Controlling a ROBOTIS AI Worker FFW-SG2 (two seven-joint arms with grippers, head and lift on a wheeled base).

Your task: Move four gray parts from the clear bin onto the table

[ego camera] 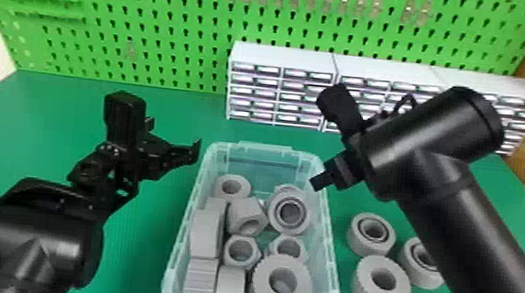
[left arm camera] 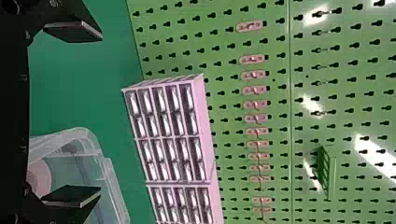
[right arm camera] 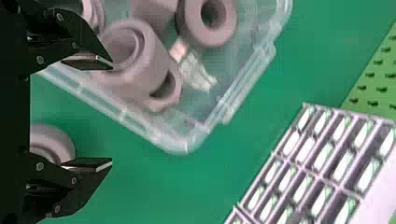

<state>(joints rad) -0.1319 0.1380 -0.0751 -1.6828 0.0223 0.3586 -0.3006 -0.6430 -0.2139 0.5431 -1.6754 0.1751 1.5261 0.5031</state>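
gray parts (ego camera: 282,281) lie in the clear bin (ego camera: 331,256), its near end cut off; three rest on the table (ego camera: 138,251) beside it, one partly hidden by the right arm (ego camera: 465,232). left claw (ego camera: 175,136), right claw (ego camera: 319,182): fingers apart on both.

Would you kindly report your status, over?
Left gripper, right gripper open, empty. Three gray parts on table, one partly behind right arm; more in clear bin.

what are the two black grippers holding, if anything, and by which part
Nothing is held: the left gripper and the right gripper are both open, with nothing between their fingers.
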